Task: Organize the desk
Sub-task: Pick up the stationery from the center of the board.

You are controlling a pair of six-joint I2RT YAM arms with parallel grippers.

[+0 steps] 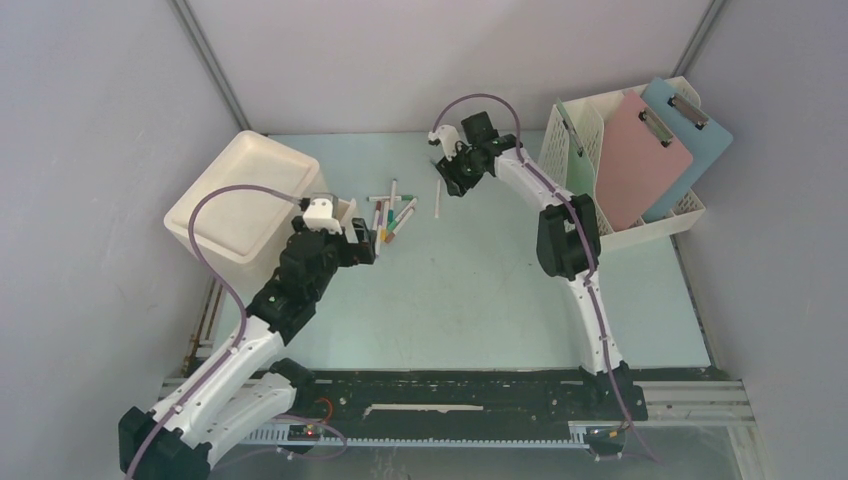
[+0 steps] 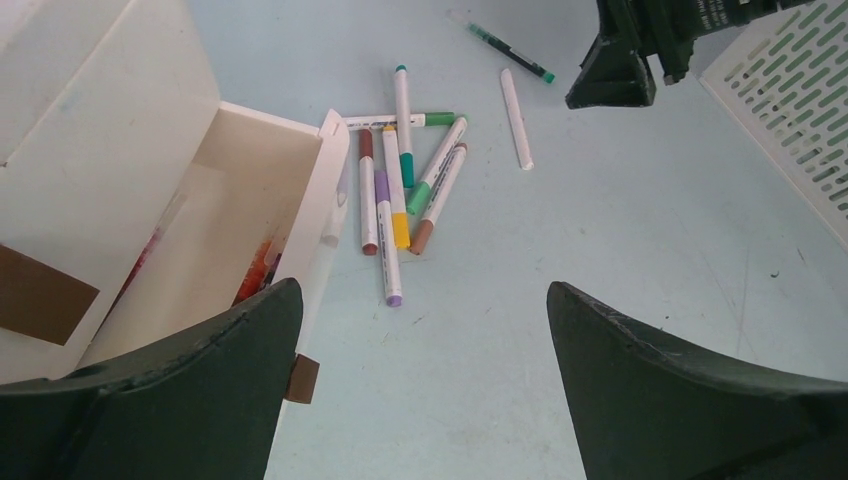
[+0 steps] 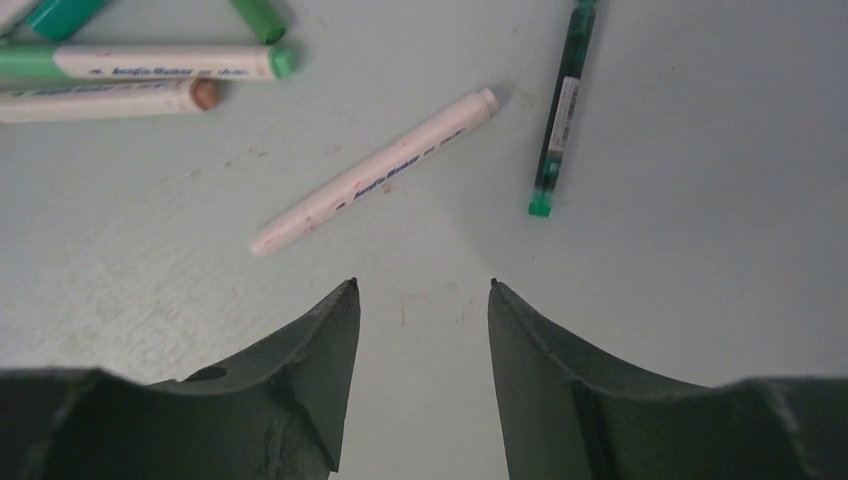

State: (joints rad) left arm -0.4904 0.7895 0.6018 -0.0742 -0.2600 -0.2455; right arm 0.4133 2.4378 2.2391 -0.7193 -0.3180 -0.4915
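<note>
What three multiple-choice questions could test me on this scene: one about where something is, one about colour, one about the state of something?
1. Where are the clipboards?
A) upright in the white rack at the far right
B) lying flat at the near left
C) lying flat in the middle

2. What colours are the three clipboards?
A) green, pink and blue
B) red and yellow
C) all black

3. How is the left tool?
A) clamped on something
B) open wide, holding nothing
C) shut tight, empty

Answers:
1 A: the top view shows all three leaning in the rack's slots.
2 A: the green one stands at the left, then the pink one, with the blue one behind it.
3 B: the left wrist view shows its jaws far apart with nothing gripped between them.
</note>
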